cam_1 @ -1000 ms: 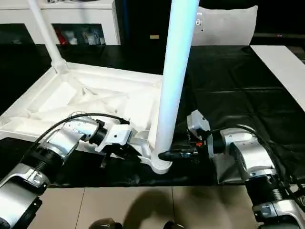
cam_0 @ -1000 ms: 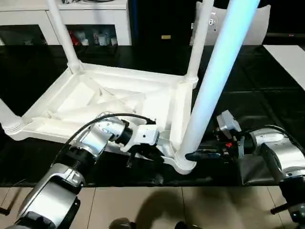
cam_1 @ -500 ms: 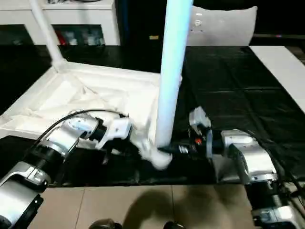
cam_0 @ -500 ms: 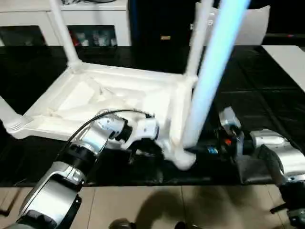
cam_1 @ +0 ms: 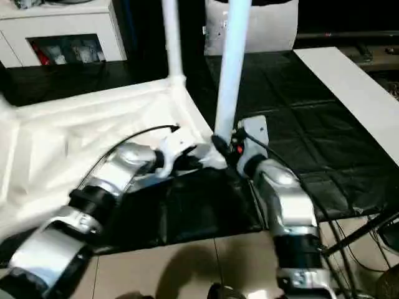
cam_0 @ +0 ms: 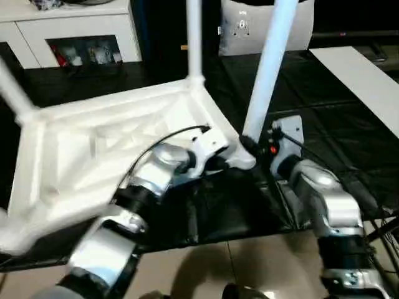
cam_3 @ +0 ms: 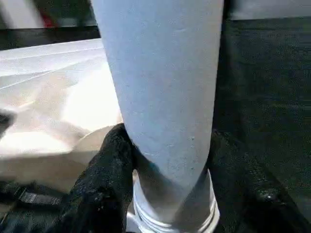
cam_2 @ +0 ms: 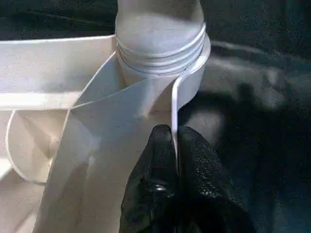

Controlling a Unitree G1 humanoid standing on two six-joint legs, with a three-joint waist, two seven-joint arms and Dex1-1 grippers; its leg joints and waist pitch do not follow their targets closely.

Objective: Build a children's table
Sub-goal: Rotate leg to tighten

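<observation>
Upturned table [cam_0: 93, 149] lies left, legs [cam_0: 269, 59] up, cabinet [cam_0: 75, 28] behind.

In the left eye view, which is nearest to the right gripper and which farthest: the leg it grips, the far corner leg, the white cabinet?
1. Gripped leg, between the right gripper's fingers at the table's near corner.
2. Far corner leg, behind, toward the left.
3. White cabinet, at the back left.

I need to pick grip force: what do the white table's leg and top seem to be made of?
The white tapered tube leg looks like matte moulded plastic, with ring ridges at its base. The white ribbed tabletop looks like the same plastic, slightly glossier, with thin moulded ribs.
</observation>
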